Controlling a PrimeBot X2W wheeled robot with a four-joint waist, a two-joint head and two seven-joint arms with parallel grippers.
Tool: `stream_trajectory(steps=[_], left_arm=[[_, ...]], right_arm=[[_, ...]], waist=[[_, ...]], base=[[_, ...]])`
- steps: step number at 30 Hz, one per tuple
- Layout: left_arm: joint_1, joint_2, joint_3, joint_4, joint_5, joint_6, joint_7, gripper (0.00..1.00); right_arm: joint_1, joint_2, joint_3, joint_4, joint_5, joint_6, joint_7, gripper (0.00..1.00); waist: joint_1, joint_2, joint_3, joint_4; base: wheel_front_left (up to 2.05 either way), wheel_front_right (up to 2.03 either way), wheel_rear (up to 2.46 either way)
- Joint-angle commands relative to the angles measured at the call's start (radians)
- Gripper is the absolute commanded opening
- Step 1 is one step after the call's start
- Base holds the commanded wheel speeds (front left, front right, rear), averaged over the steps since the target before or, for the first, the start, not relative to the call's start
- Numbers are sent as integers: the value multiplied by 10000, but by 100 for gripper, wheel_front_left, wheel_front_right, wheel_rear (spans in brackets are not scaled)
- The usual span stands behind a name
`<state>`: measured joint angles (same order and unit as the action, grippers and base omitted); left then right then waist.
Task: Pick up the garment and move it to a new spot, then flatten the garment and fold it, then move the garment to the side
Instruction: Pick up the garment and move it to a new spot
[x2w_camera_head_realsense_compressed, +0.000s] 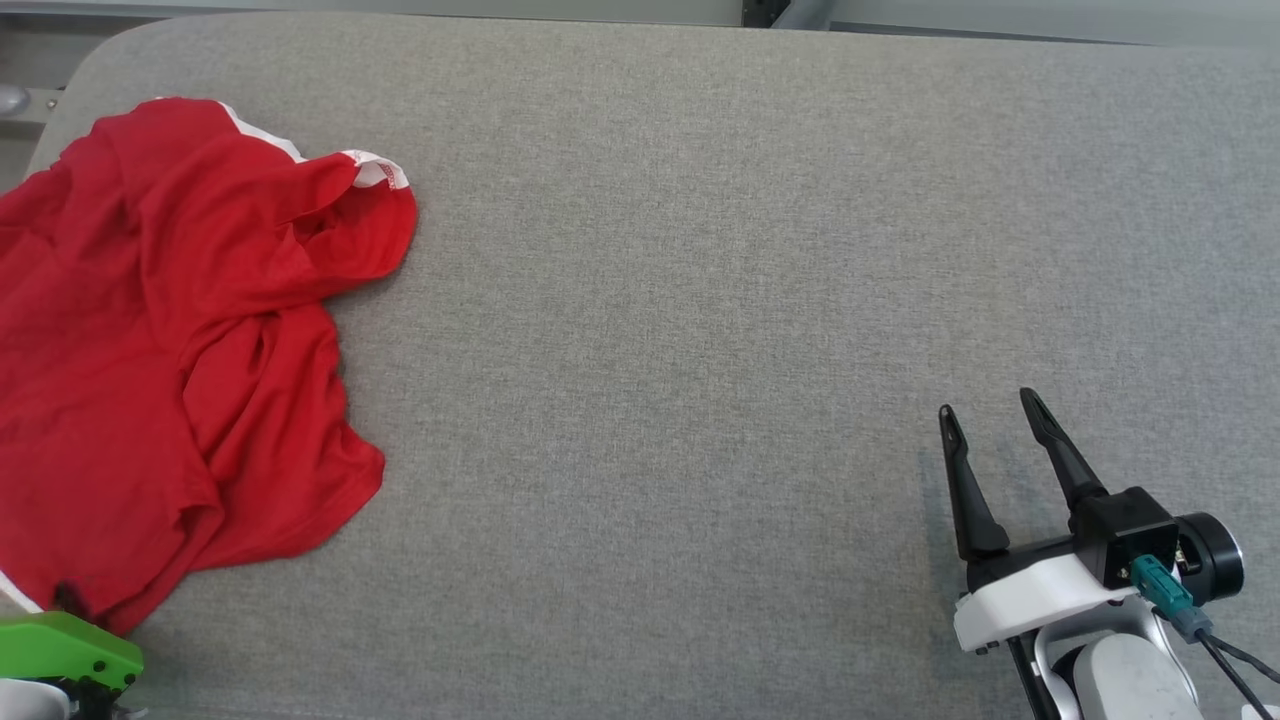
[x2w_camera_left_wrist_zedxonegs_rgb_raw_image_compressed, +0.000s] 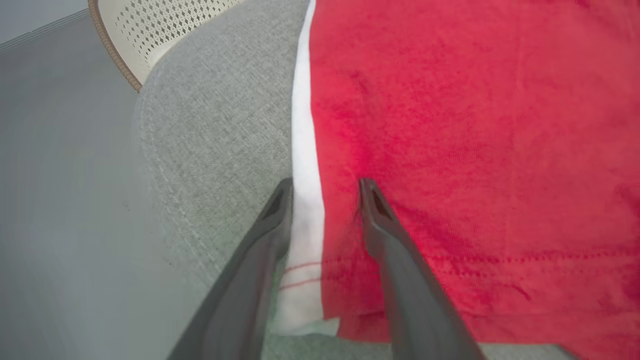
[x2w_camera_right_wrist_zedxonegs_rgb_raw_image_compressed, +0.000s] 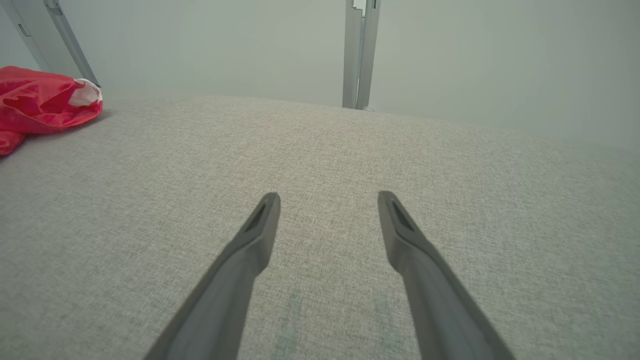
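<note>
- The left claw is part open, its fingers astride the white stripe at the hem of the red garment, with nothing pinched yet.
- It likely needs to press down and gather enough cloth before lifting.
- The garment lies crumpled at the left end of the bench.
- The right claw is wide open and empty, well apart from the garment.
- A cream perforated thing near the garment could snag it.

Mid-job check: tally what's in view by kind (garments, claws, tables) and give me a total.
Red shirt: 1
Claws: 2 (left claw, right claw)
Grey padded table: 1
Total: 4
</note>
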<state>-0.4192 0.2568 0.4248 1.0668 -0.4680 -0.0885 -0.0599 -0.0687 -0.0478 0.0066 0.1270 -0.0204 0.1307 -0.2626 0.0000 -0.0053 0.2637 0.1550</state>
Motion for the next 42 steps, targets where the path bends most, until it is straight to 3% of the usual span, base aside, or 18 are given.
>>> stream_trajectory(steps=[1, 14, 23, 33, 42], left_arm=[[1, -195, -63, 225, -106, -104, 123, 0], [-374, 564, 177, -1070, -1029, -430, -774, 0], [-358, 766, -599, -5497, -1991, -429, -294, 0], [-689, 467, -1370, -10830, -2592, 42, 1758, 0], [-1519, -346, -2637, -13555, -3519, 772, 3587, 0]], right_arm=[[48, -46, -60, 58, 55, 1, -36, 100], [264, -46, -79, 231, 317, 1, -36, 100], [359, -49, 153, 278, 567, 1, -36, 100], [322, -43, 415, 292, 866, 1, -36, 100], [467, -45, 411, 234, 1115, -1, -36, 100]], waist=[[0, 53, -97, 53], [0, 53, -704, 362], [0, 53, -1031, 164], [0, 53, -1322, -1290], [0, 53, -1556, -2974]], base=[[0, 0, 0], [0, 0, 0], [0, 0, 0], [0, 0, 0], [0, 0, 0]])
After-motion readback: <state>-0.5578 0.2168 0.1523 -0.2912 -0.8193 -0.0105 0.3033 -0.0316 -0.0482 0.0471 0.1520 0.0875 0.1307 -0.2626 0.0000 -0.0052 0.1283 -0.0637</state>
